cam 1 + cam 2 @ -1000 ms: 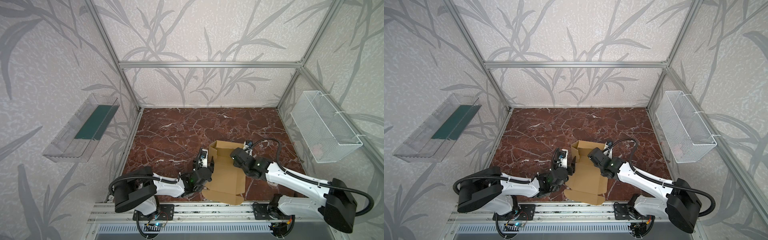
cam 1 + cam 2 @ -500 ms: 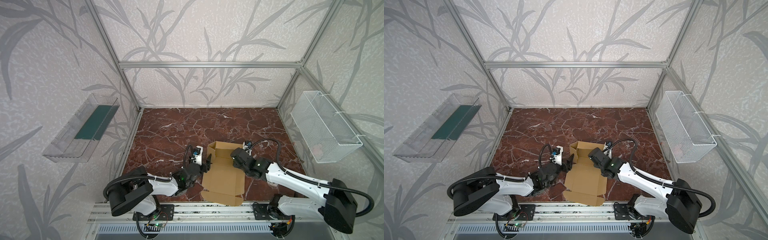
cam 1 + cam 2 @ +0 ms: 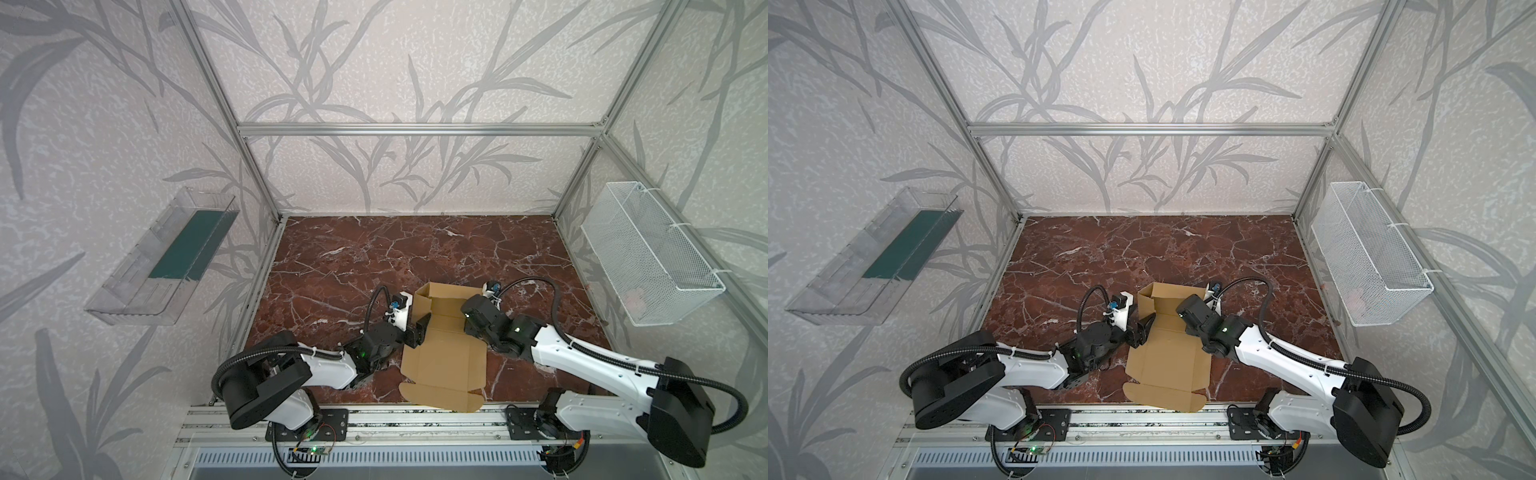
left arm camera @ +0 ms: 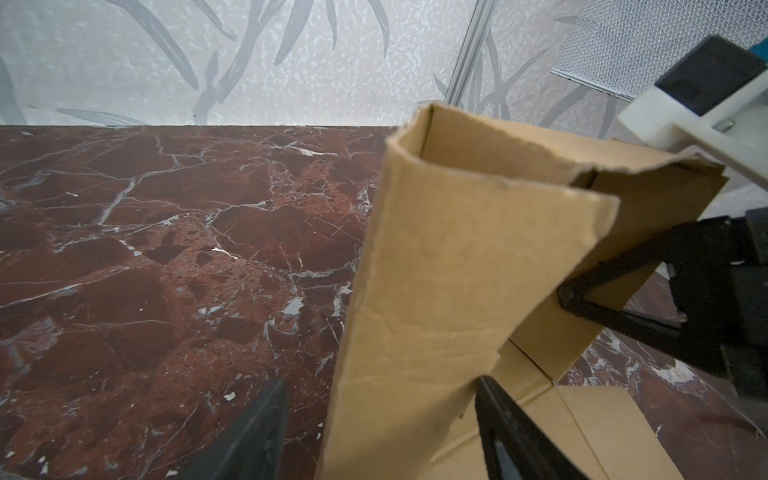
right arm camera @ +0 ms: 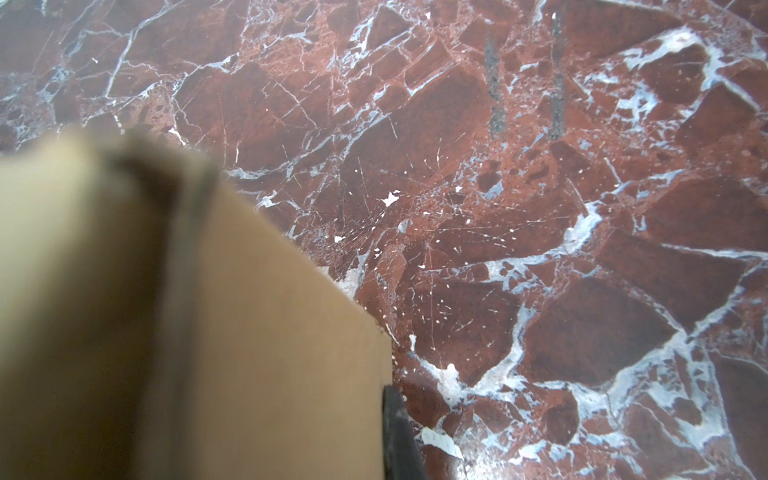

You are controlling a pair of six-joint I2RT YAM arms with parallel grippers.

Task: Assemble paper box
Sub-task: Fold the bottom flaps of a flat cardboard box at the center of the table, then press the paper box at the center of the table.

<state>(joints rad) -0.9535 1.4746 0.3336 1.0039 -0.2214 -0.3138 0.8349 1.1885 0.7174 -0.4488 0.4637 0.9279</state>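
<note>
In both top views the paper box [image 3: 444,357] [image 3: 1165,357] lies half-folded near the worktop's [image 3: 374,257] front edge, with the left fingers [image 3: 418,331] at its raised side flap. The left wrist view shows them spread wide astride that flap, holding nothing, while the right fingers [image 4: 571,296] pinch the rear wall. The right wrist view shows only cardboard beside one finger. We fear the flap springing flat if the left pushes unevenly.
</note>
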